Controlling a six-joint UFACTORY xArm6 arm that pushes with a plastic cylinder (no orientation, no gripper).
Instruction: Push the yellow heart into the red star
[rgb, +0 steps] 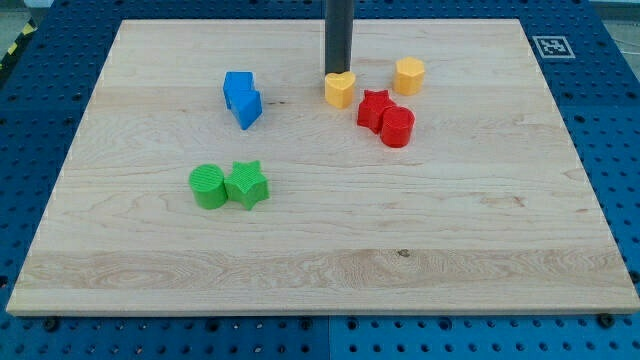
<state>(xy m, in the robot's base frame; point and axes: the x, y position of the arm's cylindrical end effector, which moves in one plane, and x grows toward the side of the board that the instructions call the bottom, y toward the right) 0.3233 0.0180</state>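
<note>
I am holding my tip (338, 72) at the far edge of the yellow heart (340, 90), touching it from behind; there is no gripper here, only the rod. The heart is sitting just left of the red star (374, 107), a thin gap showing between them. The red cylinder (398, 127) is pressing against the star's near right side. A yellow hexagon (409, 76) is lying further right, apart. I am counting two yellow, two red, two blue (242, 98), and two green blocks: a green cylinder (209, 187) touching a green star (247, 185). The wooden surface (480, 230) is lying open along its near and right edges.
</note>
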